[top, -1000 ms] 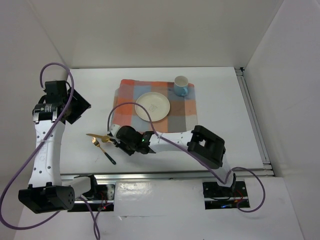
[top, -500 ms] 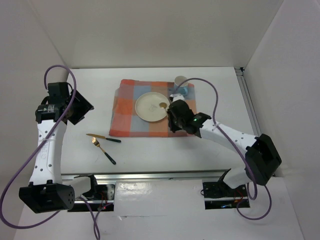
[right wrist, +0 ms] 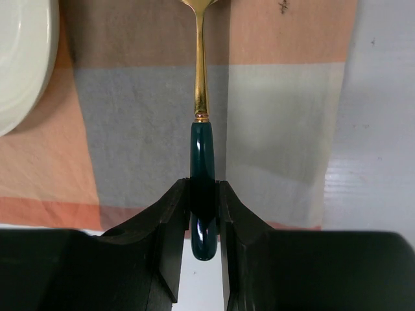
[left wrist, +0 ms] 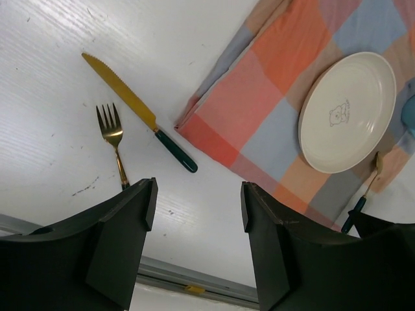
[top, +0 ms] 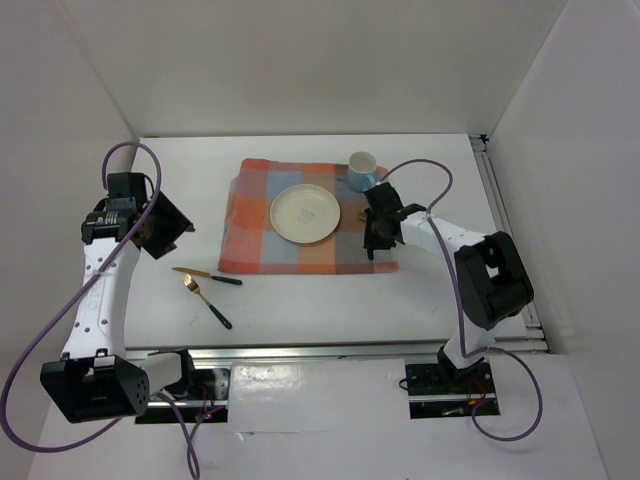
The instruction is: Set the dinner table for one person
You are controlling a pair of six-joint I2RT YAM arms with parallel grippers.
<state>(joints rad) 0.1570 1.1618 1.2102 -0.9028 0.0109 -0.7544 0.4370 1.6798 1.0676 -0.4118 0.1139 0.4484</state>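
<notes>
My right gripper (top: 372,243) is shut on the dark green handle of a gold spoon (right wrist: 201,97), low over the near right part of the orange-and-blue checked cloth (top: 250,225), just right of the cream plate (top: 305,213). The wrist view shows the jaws (right wrist: 203,194) clamped on the handle, bowl end pointing away. A blue-and-white mug (top: 362,170) stands at the cloth's far right corner. A gold knife (top: 205,275) and fork (top: 205,298) with green handles lie on the white dinner table (top: 450,290) left of the cloth. My left gripper (top: 165,225) is open and empty, high above them.
A metal rail (top: 510,240) runs along the table's right edge. White walls close in the back and sides. In the left wrist view the knife (left wrist: 139,113) and fork (left wrist: 111,139) lie beside the cloth's near left corner (left wrist: 214,123).
My right arm has swung from beside the knife and fork across to the right of the plate, carrying the spoon. My left gripper has drifted slightly right.
</notes>
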